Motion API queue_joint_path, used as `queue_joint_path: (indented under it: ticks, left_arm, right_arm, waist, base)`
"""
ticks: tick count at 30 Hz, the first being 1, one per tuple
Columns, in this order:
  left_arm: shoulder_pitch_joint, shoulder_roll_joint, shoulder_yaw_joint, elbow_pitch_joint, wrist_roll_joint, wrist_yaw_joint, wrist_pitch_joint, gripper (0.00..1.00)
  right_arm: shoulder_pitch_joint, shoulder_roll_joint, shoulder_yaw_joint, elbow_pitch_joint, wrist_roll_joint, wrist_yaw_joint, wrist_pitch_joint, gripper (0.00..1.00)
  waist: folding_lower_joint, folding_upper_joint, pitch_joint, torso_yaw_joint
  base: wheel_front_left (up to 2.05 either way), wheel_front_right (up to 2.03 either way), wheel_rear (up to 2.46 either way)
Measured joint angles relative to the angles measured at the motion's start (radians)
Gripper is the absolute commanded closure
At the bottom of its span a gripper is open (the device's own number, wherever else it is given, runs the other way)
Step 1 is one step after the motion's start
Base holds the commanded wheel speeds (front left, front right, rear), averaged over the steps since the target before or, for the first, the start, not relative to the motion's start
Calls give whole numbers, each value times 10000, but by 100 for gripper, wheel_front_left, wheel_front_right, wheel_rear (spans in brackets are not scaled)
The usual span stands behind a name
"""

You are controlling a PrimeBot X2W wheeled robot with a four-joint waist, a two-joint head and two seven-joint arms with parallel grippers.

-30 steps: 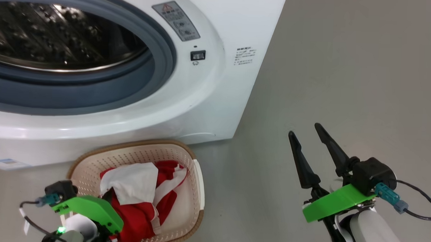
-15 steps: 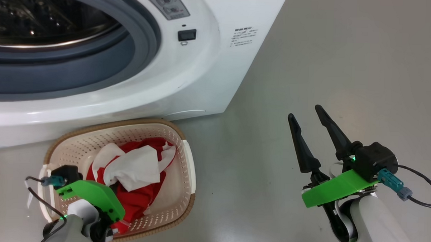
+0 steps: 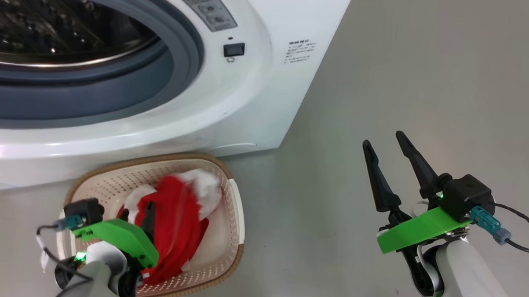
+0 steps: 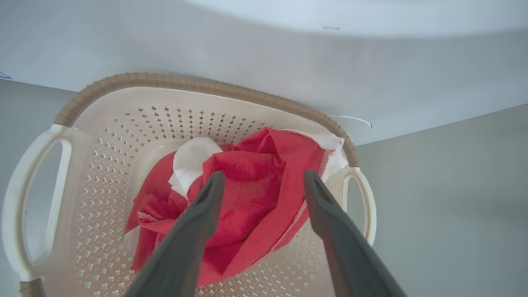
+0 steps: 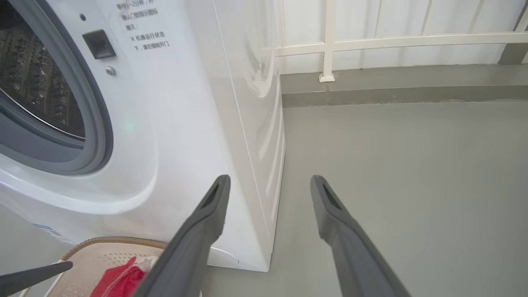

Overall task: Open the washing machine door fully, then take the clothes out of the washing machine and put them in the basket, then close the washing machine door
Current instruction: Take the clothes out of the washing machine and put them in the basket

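Clothes in basket, drum looks empty; door closing remains. Left claw spread above them, right claw spread, both empty.

Down on the smooth grey floor stands the big white boxy front-loading washing machine, and just beside its front, flat on that floor, sits the small cream perforated plastic basket with a brown woven-look rim.

I had open grey floor to my right; the washing machine walled off the front, the basket just before it heaped with clothes.
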Motion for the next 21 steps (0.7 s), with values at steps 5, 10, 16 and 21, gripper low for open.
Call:
queue_joint_path:
  ticks: [5,10,16,21]
  left_arm:
    - [603,73,-451,-865,-188,0,-1037,0]
    - [1318,362,-472,-2059,-65,0,-1193,0]
    - [2376,506,209,-4027,924,0,-1195,0]
    - [3262,468,844,-5521,1624,21,-1195,0]
  right_arm:
    - [14,0,-259,307,-174,0,-2,0]
    - [99,2,-322,420,-238,0,-2,0]
    - [403,2,-479,418,-299,0,-2,0]
    - [732,4,-612,412,-320,0,0,0]
  waist:
    - [0,0,-426,133]
    - [0,0,-957,254]
    - [0,0,-1589,405]
    - [0,0,-2135,522]
  base:
    - [0,0,0]
    - [0,0,0]
    - [0,0,0]
    - [0,0,0]
